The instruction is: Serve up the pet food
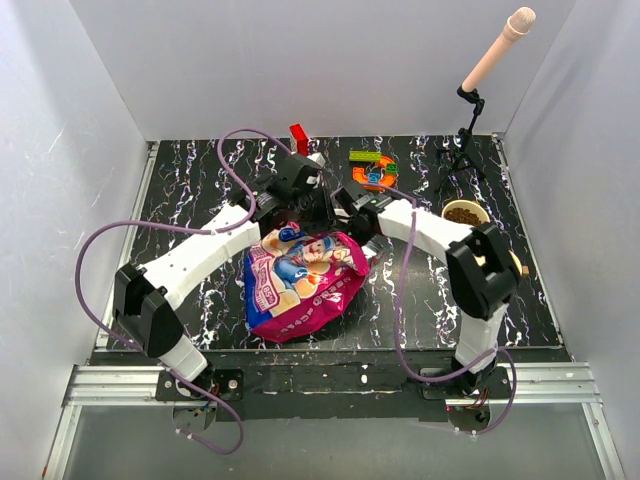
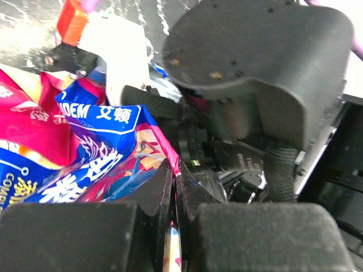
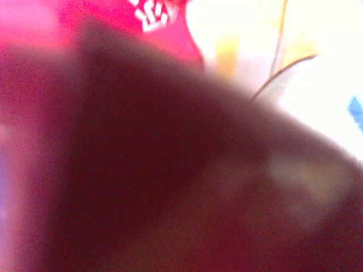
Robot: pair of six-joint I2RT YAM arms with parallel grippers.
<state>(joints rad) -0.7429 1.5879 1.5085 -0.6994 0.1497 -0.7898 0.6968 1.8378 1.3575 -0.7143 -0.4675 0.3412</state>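
The glossy pink, white and blue food bag (image 1: 300, 280) lies on the dark marbled table, its top edge toward the back. My left gripper (image 1: 298, 207) is at that top edge; in the left wrist view it (image 2: 174, 181) is shut on a thin fold of the bag (image 2: 85, 153). My right gripper (image 1: 352, 218) is behind the bag, lower than the left one. The right wrist view is filled by a blur of the bag (image 3: 164, 22), so its jaws do not show. Dark-brown kibble (image 1: 463, 215) lies in a small bowl (image 1: 480, 208) at the right.
Colourful toy blocks (image 1: 372, 168) and a red block (image 1: 299, 138) lie at the back of the table. A microphone on a black stand (image 1: 468, 130) is at the back right. White walls enclose the table on three sides.
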